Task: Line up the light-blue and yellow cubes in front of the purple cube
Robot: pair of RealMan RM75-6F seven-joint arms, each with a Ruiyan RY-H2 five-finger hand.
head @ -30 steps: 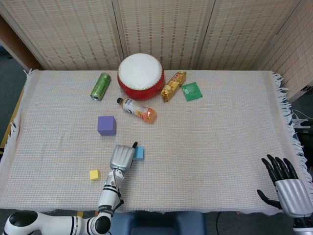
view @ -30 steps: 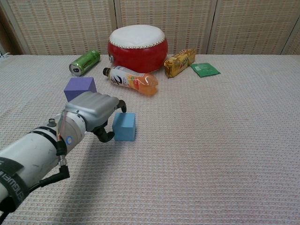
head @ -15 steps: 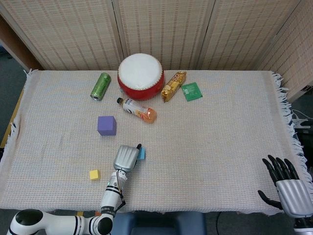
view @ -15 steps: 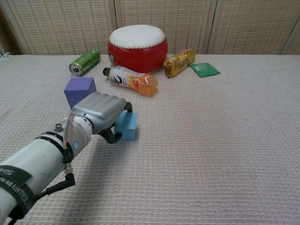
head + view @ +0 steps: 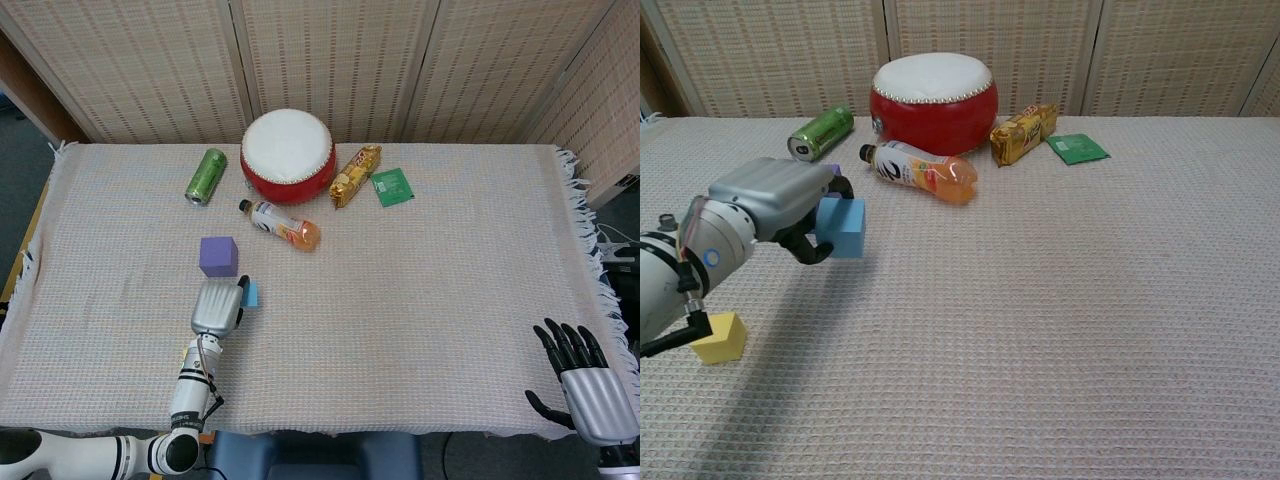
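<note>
Gripping the light-blue cube (image 5: 843, 227) between curled fingers and thumb, the left robot hand (image 5: 219, 306) sits left of centre in the head view, just below the purple cube (image 5: 218, 256). In the chest view the same robot hand covers most of the purple cube, leaving only a sliver at its upper edge, and the light-blue cube sticks out to the right of the fingers; whether it touches the surface (image 5: 450, 270) cannot be told. The yellow cube (image 5: 720, 338) lies in the lower left of the chest view, beside the left forearm; in the head view the arm almost hides it. The right robot hand (image 5: 583, 377) rests in the lower right corner of the head view with fingers spread, holding nothing. Along the top of the woven surface lie a green can (image 5: 206, 176), a red drum (image 5: 288, 155), an orange drink bottle (image 5: 281, 224), a biscuit packet (image 5: 356, 175) and a green sachet (image 5: 393, 187).
</note>
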